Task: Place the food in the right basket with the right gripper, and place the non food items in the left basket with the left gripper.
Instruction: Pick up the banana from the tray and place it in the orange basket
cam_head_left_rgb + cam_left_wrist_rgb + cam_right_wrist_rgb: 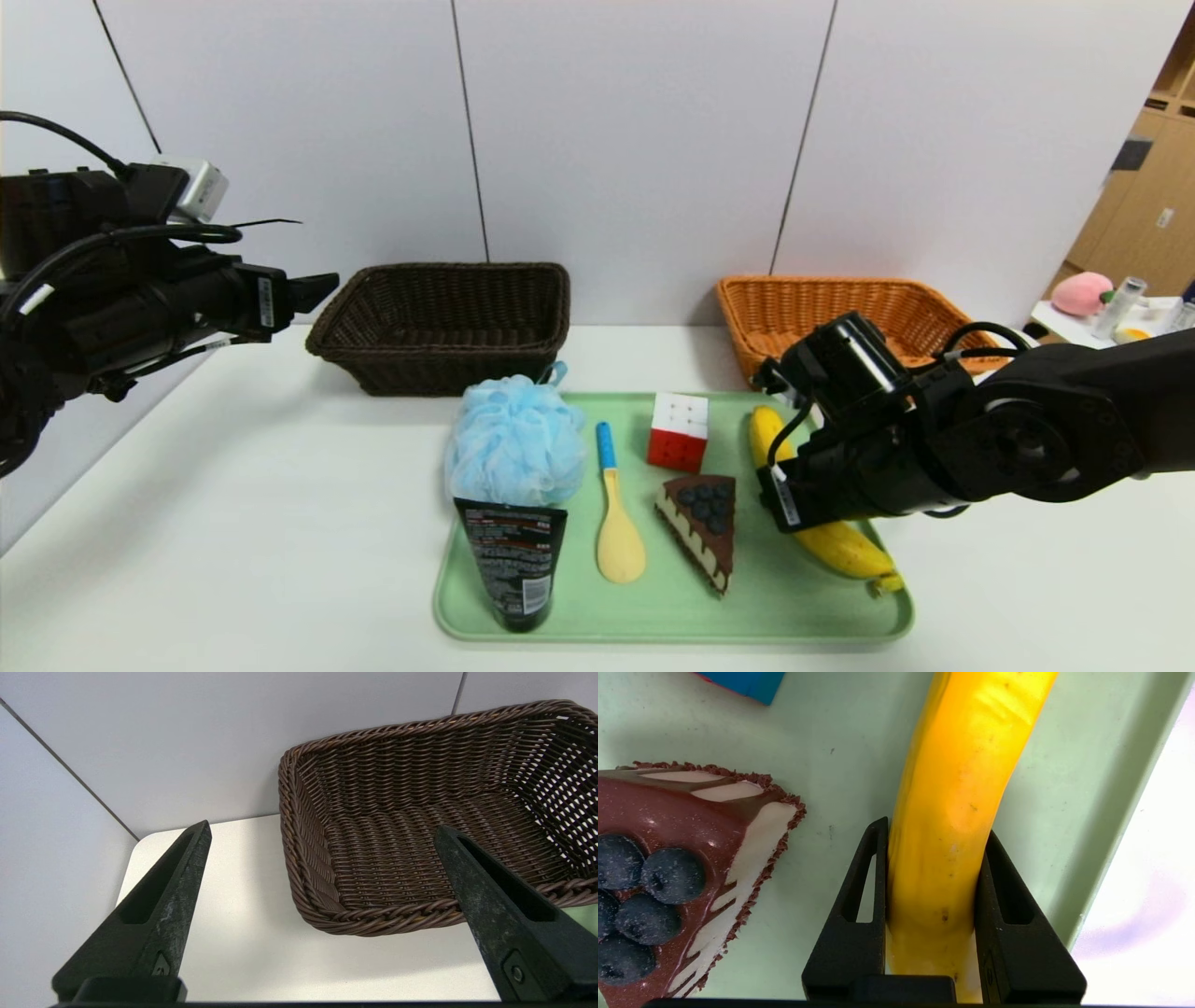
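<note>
A green tray (653,607) holds the banana (845,546), the chocolate cake slice (702,527), the puzzle cube (679,431), the blue pouf (513,439), the black tube (513,560) and the yellow spoon (618,532). My right gripper (782,502) is down over the tray, shut on the banana's middle. In the right wrist view the gripper (934,828) presses both sides of the banana (962,765), beside the cake (691,858). My left gripper (317,285) hangs open and empty left of the dark brown basket (429,357). The left wrist view shows the gripper (322,826) before that empty basket (373,914).
The orange-tan basket (812,280) stands at the back right, just behind my right arm. A wall runs close behind both baskets. A side table with a pink object (1081,292) and bottles stands at the far right.
</note>
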Robot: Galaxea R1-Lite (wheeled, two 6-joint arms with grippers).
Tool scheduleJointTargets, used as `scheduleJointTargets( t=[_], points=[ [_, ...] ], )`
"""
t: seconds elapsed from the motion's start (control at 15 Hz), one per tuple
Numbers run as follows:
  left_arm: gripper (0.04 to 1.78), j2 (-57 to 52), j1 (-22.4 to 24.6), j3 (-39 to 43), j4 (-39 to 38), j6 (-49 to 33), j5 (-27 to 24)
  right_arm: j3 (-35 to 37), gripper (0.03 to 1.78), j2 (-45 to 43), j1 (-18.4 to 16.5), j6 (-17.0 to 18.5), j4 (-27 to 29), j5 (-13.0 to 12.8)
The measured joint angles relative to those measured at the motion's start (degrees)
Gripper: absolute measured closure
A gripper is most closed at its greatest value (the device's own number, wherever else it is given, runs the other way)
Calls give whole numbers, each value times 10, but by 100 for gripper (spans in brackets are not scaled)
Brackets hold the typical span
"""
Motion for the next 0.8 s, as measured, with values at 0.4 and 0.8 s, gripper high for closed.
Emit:
scheduleJointTargets(
  t=[0.4, 0.8],
  points=[
    [13, -1, 0, 7, 0, 2, -1, 5, 129, -51, 12, 4, -67, 9],
    [13, -12, 0, 13, 1, 3, -2, 7, 129, -158, 50, 23, -96, 27]
  ],
)
